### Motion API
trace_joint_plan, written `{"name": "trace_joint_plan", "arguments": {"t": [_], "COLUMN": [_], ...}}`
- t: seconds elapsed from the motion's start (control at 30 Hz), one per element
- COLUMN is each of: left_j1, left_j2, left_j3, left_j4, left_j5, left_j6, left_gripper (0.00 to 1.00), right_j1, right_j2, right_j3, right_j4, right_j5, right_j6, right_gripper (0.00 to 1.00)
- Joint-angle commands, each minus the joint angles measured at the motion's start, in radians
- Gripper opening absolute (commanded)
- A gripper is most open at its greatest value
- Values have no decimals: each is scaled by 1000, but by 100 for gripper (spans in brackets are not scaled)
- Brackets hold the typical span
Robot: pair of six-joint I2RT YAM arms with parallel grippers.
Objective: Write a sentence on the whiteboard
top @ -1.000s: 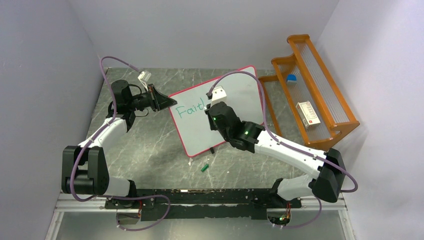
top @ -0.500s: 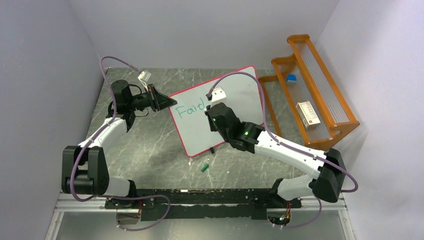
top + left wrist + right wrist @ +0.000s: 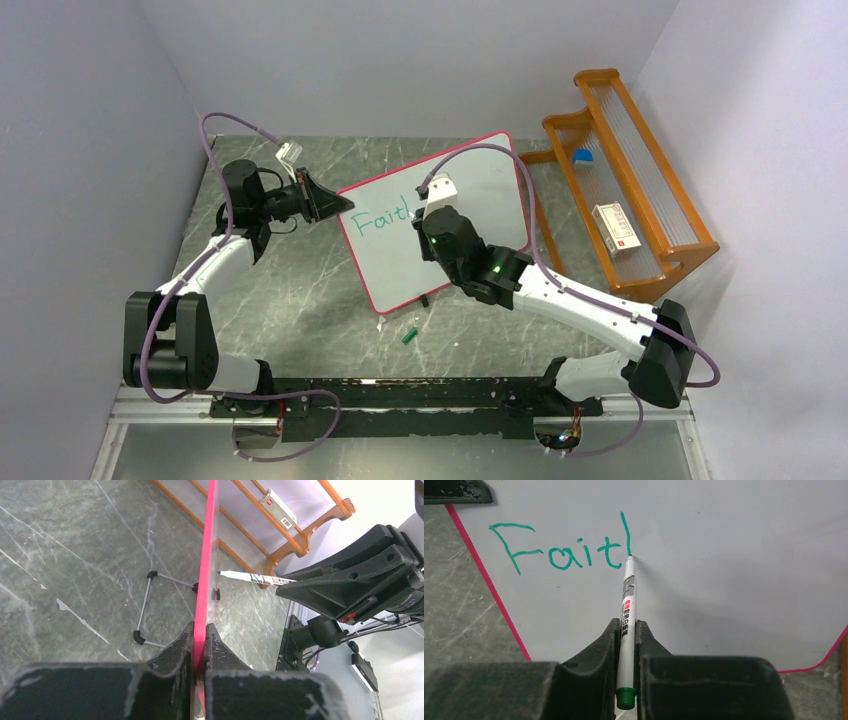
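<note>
The table is grey, and the whiteboard sits propped up in its middle. My left gripper is pinched shut on the pink edge (that stops wobbles). My right gripper squeezes the pen. Its tip touches the bottom of the tall line after "Fait" in the sentence. I should press softly and curve the hump slowly.

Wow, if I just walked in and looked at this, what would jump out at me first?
Probably the bright green letters, "Fait" plus one tall stroke, at the upper left of the whiteboard. The right gripper pinches a marker whose tip touches the board at the foot of that stroke, while the left gripper clamps the board's pink frame on its left side.
</note>
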Motion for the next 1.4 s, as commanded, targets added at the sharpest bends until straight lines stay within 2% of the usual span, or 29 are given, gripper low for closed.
{"name": "trace_joint_plan", "arguments": {"t": [0.0,0.53,1.37], "left_j1": [-25,-25,-25], "left_j2": [28,27,28], "left_j3": [-8,-8,-8], "left_j4": [-82,-85,-83], "left_j5": [0,2,1], "left_j6": [52,55,53], "left_gripper": [5,5,5], "right_j1": [2,-1,-11], "right_j2": [-9,36,19], "right_j3": [-1,17,10], "right_j4": [51,59,34], "right_j5": [22,33,65], "right_j6": [-16,-31,-22], "right_gripper": [0,0,0]}}
